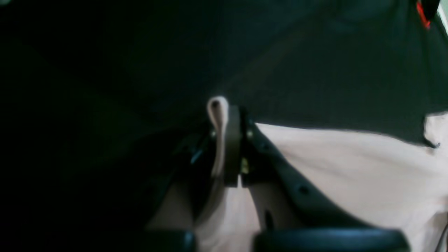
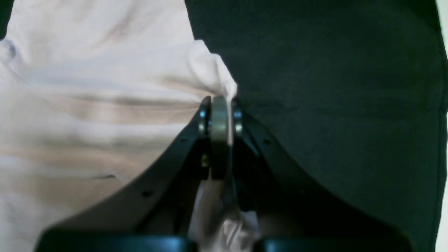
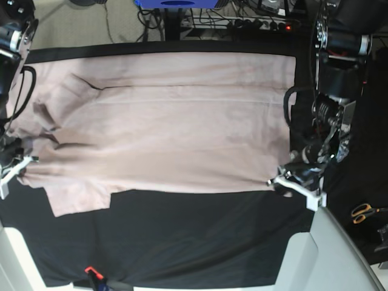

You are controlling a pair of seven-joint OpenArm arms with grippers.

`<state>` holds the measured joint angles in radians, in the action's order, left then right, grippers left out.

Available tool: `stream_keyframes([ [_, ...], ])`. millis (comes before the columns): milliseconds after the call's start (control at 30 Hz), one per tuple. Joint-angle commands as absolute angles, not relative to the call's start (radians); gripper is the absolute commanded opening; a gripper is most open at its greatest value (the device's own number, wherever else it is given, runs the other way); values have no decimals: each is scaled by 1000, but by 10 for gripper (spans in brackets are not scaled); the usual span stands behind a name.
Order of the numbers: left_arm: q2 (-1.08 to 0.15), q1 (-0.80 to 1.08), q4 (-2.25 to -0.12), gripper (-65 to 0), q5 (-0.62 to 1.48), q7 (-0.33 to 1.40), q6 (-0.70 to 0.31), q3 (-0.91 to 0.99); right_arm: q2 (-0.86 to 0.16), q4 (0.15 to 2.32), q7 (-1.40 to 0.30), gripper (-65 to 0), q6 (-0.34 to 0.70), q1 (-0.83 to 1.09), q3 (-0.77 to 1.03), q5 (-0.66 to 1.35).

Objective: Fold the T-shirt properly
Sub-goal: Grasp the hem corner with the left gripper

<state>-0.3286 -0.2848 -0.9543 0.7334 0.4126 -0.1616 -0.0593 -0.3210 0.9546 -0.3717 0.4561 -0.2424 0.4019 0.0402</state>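
Note:
The pale pink T-shirt [image 3: 182, 121] lies spread sideways on the black cloth, one sleeve at the lower left. My left gripper [image 3: 280, 177] sits at the shirt's lower right corner. In the left wrist view the left gripper [image 1: 227, 112] is shut on a pinched fold of the T-shirt [image 1: 350, 164]. At the shirt's left edge, my right gripper [image 3: 27, 160] is low over the fabric. The right wrist view shows the right gripper [image 2: 220, 105] shut on a corner of the T-shirt [image 2: 87, 105].
A black cloth [image 3: 182, 230] covers the table under the shirt. Orange-handled scissors [image 3: 364, 212] lie at the right. A small red clip [image 3: 91, 271] sits at the cloth's near edge. Cables and a power strip [image 3: 260, 23] run along the back.

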Motion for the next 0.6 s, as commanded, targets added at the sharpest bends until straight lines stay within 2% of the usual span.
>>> stream_keyframes([
  [0, -340, -297, -984, -650, 740, 395, -168, -50, -341, 980, -348, -648, 453, -265, 404, 44],
  [333, -340, -246, -1050, -650, 740, 401, -166, -50, -341, 986, -348, -648, 452, -263, 323, 44],
  [567, -340, -209, -1179, -650, 737, 533, -165, -47, -341, 986, -354, -648, 449, -236, 323, 44],
])
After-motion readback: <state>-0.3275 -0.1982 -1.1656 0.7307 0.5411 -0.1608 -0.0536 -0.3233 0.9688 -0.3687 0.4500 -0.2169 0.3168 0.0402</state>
